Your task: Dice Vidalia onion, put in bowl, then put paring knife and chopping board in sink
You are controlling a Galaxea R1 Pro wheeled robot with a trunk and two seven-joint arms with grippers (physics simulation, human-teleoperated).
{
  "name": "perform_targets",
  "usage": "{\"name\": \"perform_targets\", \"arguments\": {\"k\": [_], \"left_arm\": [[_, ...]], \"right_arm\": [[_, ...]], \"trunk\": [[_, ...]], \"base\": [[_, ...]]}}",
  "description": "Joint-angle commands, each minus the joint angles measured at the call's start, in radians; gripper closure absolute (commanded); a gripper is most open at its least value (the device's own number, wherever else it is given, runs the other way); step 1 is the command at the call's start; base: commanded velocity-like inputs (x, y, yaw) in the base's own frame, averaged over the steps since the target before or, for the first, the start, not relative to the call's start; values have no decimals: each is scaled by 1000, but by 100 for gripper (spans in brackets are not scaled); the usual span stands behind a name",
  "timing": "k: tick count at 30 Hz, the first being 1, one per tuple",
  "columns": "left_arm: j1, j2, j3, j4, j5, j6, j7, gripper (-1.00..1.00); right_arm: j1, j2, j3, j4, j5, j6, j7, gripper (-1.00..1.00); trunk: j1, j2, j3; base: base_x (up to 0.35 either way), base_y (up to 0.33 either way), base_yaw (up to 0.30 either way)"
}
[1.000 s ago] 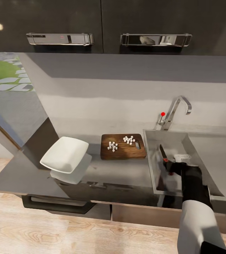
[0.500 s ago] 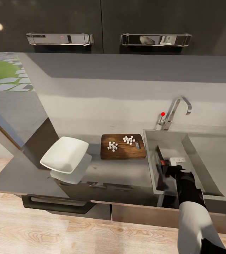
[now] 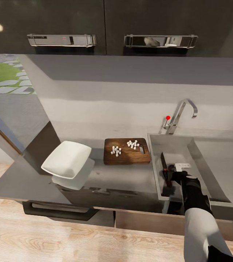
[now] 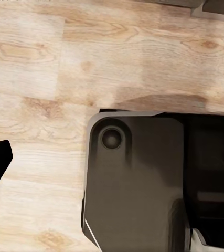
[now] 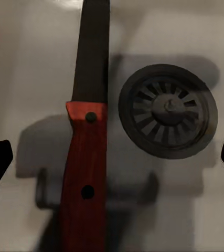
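The red-handled paring knife (image 5: 85,157) lies flat on the steel floor of the sink (image 3: 182,145), beside the round dark drain (image 5: 167,113). In the head view the paring knife (image 3: 164,163) is near the basin's left wall. My right gripper (image 3: 173,171) hovers over it, open; in the right wrist view the right gripper (image 5: 112,157) has its fingertips spread wide on either side of the knife. The chopping board (image 3: 127,155) lies on the countertop (image 3: 131,178) with diced onion (image 3: 116,150) on it. The white bowl (image 3: 66,159) sits left of the board. My left gripper (image 4: 112,163) hangs open above the floor.
A chrome tap (image 3: 182,111) with a red-knobbed lever (image 3: 168,117) stands behind the sink. The drainboard (image 3: 222,160) extends to the right. Dark wall cabinets (image 3: 105,25) hang above. The left wrist view looks down on wooden floor (image 4: 43,63) and my dark base (image 4: 138,178).
My right arm has shifted left and lower into the basin, with the knife still near the left wall. Board, onion pieces and bowl have not moved.
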Motion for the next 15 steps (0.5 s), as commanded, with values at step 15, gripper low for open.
{"name": "perform_targets", "arguments": {"k": [15], "left_arm": [[0,0,-2,0,6,-1,4,-100]], "right_arm": [[5,81,7,-458,14,80,118,-100]], "trunk": [[1,-2,-2]], "base": [[0,0,0]]}}
